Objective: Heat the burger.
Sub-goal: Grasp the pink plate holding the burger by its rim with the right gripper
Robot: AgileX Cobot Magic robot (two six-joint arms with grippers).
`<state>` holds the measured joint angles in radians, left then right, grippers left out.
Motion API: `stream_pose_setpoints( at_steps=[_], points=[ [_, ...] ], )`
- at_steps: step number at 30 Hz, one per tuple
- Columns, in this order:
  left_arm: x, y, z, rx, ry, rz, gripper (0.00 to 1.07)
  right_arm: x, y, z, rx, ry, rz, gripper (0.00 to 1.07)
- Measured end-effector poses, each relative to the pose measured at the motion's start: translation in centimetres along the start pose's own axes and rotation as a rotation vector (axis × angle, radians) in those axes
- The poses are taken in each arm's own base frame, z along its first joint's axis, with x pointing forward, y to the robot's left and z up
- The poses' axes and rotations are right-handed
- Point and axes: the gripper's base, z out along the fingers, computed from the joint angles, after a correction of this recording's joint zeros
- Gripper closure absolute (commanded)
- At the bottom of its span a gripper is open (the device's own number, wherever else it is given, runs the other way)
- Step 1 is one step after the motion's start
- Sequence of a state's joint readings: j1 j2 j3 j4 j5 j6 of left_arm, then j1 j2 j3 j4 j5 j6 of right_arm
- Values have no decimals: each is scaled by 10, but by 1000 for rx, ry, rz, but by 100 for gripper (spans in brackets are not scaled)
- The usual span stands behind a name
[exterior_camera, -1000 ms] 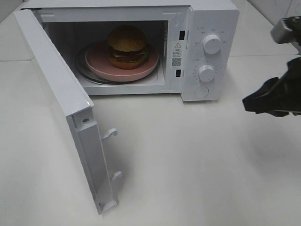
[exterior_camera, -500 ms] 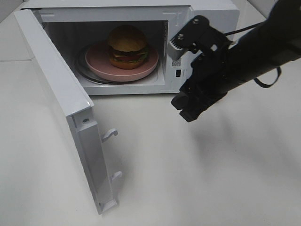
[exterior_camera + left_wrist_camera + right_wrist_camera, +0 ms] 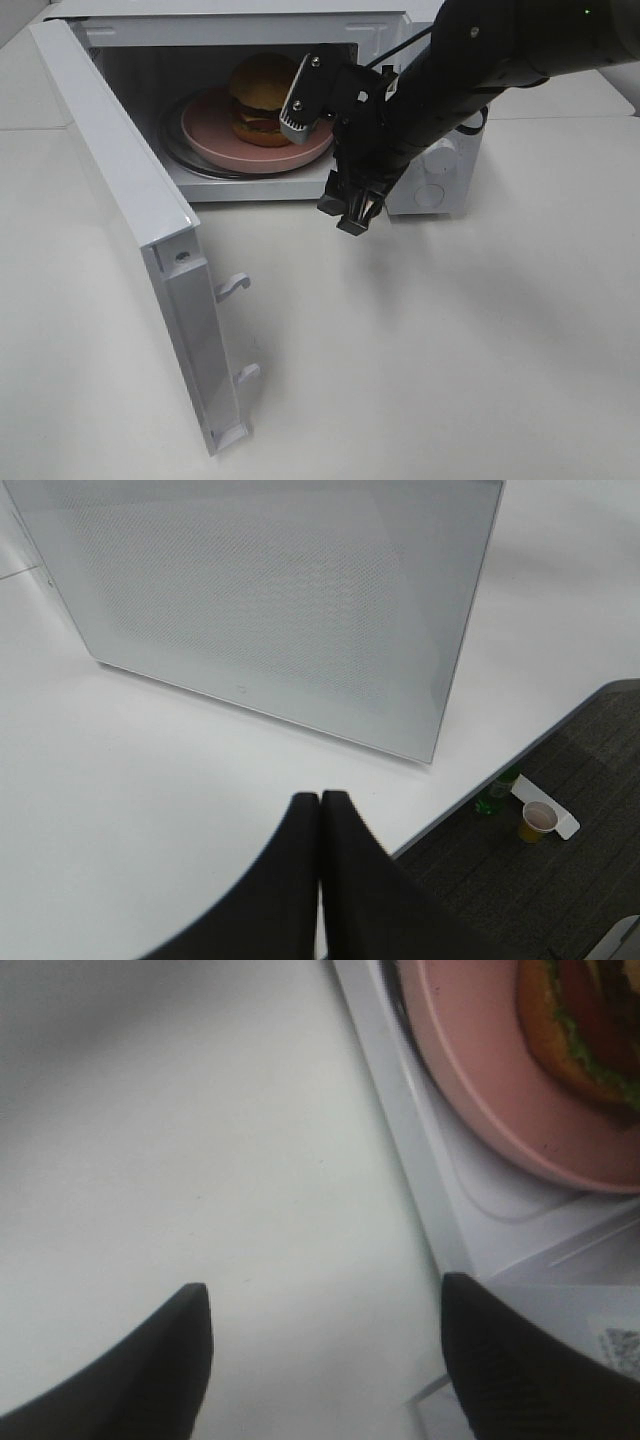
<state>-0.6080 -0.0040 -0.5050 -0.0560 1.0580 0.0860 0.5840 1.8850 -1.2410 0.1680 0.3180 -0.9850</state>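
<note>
The right end effector has its fingers spread wide, and nothing sits between them. In the right wrist view the two dark fingertips stand far apart over bare bench, with the front sill of the microwave running down to the right one. It touches nothing. The right arm comes in from the upper right of the overhead view and crosses the front of the microwave, hiding most of its control panel. Its wrist bends down so the end effector points at the bench just in front of the right lower corner of the oven opening.

The left end effector is closed, fingers pressed together on nothing. It faces the meshed outer side of the microwave door from a little way off.

The burger sits on the pink plate inside the oven cavity, partly hidden by the right arm. The door stands swung wide open to the left.
</note>
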Motion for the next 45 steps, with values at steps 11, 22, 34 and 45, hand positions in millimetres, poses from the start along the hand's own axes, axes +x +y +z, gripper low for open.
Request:
stream_pose_setpoints(
  at_steps=[11,22,34,45],
  points=[
    [0,0,0,0,0,0,106,-33,-13,-2,131,-95,-152,40],
    [0,0,0,0,0,0,106,-63,-9,24,144,-118,-264,40],
    [0,0,0,0,0,0,106,-68,-16,56,144,-103,-276,41],
    [0,0,0,0,0,0,106,-62,-15,85,144,-49,-332,41]
  ],
)
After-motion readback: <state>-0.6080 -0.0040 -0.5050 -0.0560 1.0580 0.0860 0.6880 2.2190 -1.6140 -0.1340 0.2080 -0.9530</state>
